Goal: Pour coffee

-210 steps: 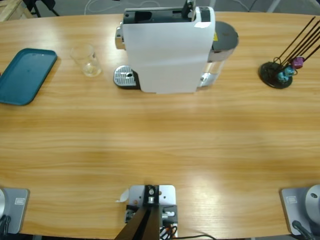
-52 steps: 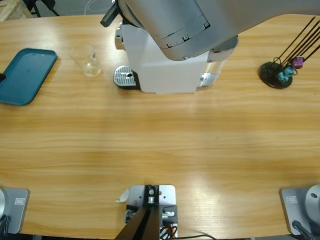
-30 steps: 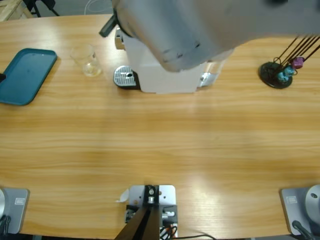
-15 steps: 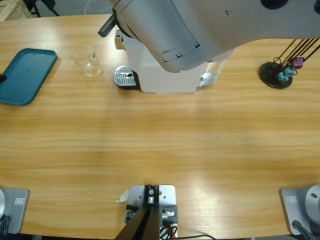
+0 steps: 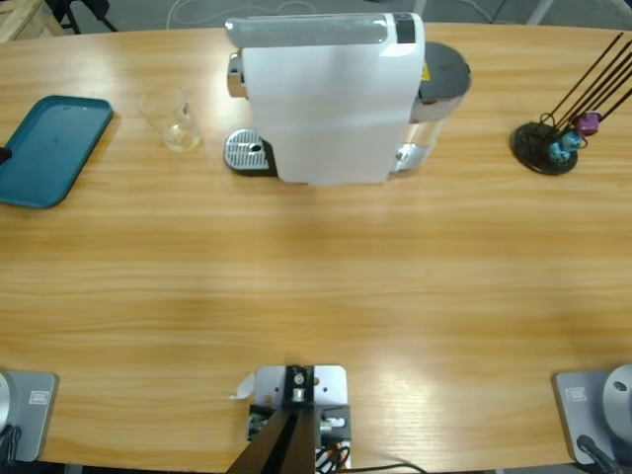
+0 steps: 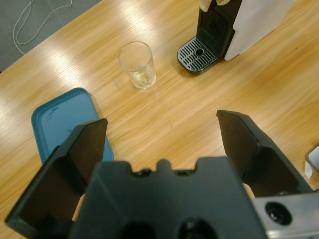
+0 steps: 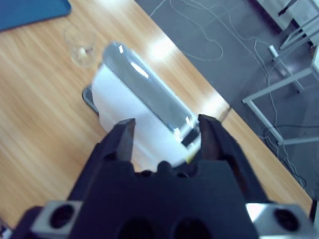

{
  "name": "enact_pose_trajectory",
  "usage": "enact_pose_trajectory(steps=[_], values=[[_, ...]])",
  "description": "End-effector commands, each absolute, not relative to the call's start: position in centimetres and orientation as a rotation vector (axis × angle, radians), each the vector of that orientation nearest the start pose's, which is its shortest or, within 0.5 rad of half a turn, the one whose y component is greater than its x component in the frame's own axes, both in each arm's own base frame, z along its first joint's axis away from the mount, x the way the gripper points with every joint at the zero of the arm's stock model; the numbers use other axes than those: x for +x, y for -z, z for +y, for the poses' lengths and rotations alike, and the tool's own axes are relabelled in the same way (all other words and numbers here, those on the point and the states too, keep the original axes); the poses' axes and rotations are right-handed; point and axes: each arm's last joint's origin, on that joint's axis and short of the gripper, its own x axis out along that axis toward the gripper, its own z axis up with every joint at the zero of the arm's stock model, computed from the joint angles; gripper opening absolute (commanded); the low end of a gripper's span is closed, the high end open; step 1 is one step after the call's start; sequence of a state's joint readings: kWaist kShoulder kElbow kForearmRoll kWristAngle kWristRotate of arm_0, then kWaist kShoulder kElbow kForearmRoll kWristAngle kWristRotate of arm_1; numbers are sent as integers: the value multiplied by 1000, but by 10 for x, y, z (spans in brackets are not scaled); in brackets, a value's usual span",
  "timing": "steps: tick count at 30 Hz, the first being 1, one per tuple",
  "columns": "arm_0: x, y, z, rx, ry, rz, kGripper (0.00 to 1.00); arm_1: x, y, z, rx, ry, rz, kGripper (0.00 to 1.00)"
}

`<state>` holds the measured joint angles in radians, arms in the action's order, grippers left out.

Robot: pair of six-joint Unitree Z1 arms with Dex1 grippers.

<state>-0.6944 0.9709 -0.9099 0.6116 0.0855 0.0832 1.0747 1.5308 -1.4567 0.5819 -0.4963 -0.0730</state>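
Note:
No coffee shows in any view. The white coffee machine (image 5: 331, 99) stands at the table's far middle with its silver lid (image 7: 144, 84) down flat and its drip tray (image 5: 247, 153) bare. A clear glass (image 5: 173, 118) stands left of the drip tray, apart from it, holding no dark liquid. My left gripper (image 6: 159, 119) hangs open above the table, looking toward the glass (image 6: 137, 64) and the drip tray (image 6: 199, 50). High above the machine, my right gripper (image 7: 167, 121) is open with nothing between its jaws. Only the dark tip of my left gripper shows in the high view, at its left edge.
A teal tray (image 5: 49, 148) lies at the table's left end. A black capsule stand (image 5: 548, 146) with teal and purple capsules is at the right. A dark water tank (image 5: 439, 84) sits at the machine's right side. Cables lie on the floor beyond the table.
The big silver arm that covered the machine's top in the high view has left that view. The machine's lid, up 7 s ago, now lies shut.

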Motion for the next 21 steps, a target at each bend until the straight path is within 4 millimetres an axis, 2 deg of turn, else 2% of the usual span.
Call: enact_pose_trajectory(steps=[1,4,9,11,17,21], values=[[87,-356,-68,354,625,601,964,131,-405,190,-483,-561,538,968],[87,-356,-68,353,624,599,964,134,-402,184,-453,-580,556,968],[86,-356,-67,353,623,601,964,159,-416,172,-347,-590,546,982],[86,-356,-67,353,622,600,962,162,-415,168,-341,-588,552,982],[91,-356,-67,323,581,608,959,150,-382,153,-368,-600,594,994],[111,-345,-71,238,501,612,964,142,-357,145,-375,-608,637,1000]])
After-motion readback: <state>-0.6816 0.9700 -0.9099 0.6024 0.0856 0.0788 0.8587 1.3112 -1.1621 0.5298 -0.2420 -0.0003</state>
